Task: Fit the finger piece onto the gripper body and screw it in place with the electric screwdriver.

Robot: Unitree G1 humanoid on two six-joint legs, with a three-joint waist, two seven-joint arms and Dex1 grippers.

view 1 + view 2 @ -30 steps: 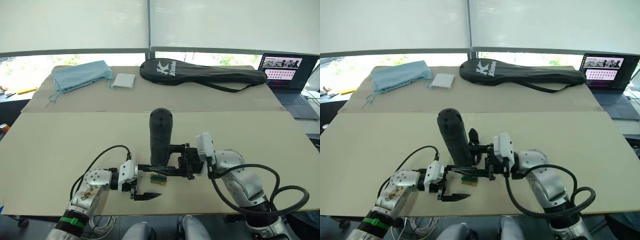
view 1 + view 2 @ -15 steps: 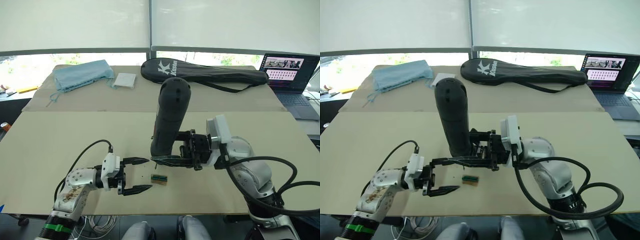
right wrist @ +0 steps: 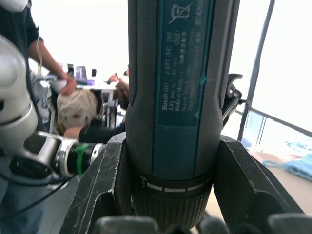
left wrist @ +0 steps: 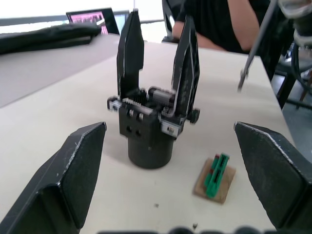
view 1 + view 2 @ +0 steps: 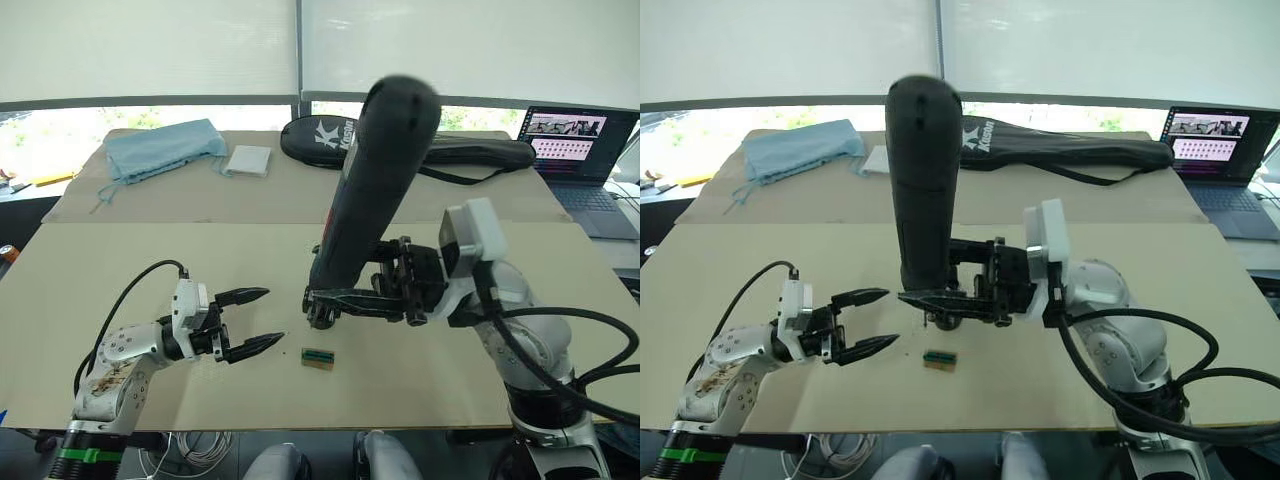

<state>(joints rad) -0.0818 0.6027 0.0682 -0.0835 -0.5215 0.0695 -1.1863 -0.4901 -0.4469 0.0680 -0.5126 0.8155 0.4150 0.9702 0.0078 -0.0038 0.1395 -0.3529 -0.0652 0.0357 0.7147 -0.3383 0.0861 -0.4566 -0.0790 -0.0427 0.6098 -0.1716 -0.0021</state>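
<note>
screwdriver clamped upright in right gripper; left gripper wide open, empty, gripper body standing ahead of it.

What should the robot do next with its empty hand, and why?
Probably ease the left gripper forward and close its fingers around the gripper body. The fingers are open and empty, the body stands free on the table straight ahead of them, and the electric screwdriver is raised, its bit off to one side. Holding the body steady first seems wise.
</note>
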